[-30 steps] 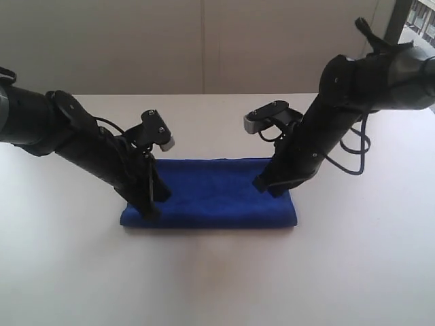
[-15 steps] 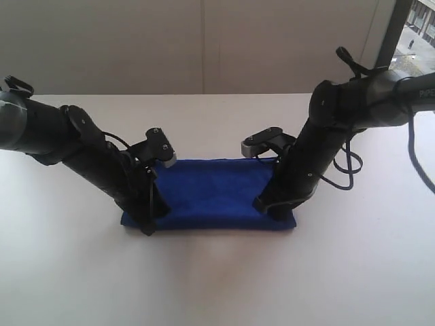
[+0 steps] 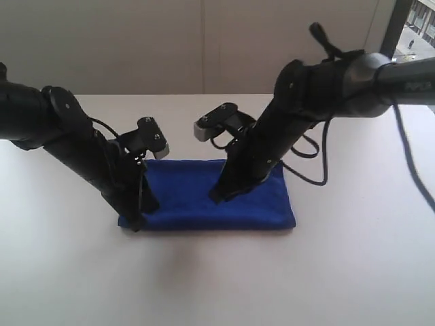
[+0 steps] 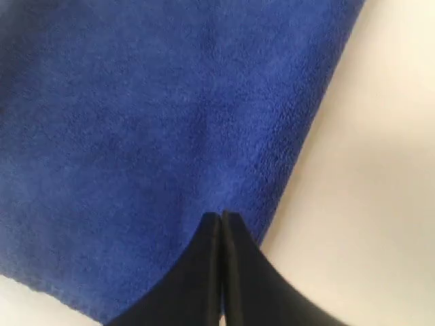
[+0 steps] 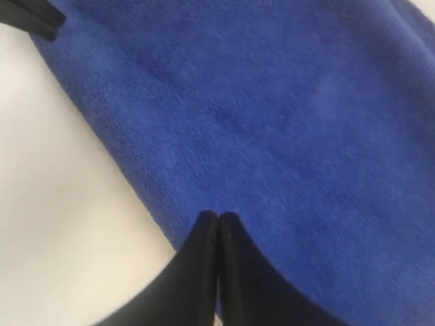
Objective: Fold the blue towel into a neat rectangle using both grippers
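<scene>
You've got the blue towel (image 3: 204, 197) lying flat on the white table (image 3: 353, 272), shaped as a long rectangle. Left gripper (image 4: 221, 219): jaws pressed almost fully together with a slight gap between them, tips down at the towel's left end, just inside its edge. Right gripper (image 5: 217, 219): jaws closed tight and empty, tips down over the towel about midway along it. Can't tell whether either tip actually touches the cloth.

A white table (image 3: 217, 285) bears one blue towel (image 3: 183, 204).
</scene>
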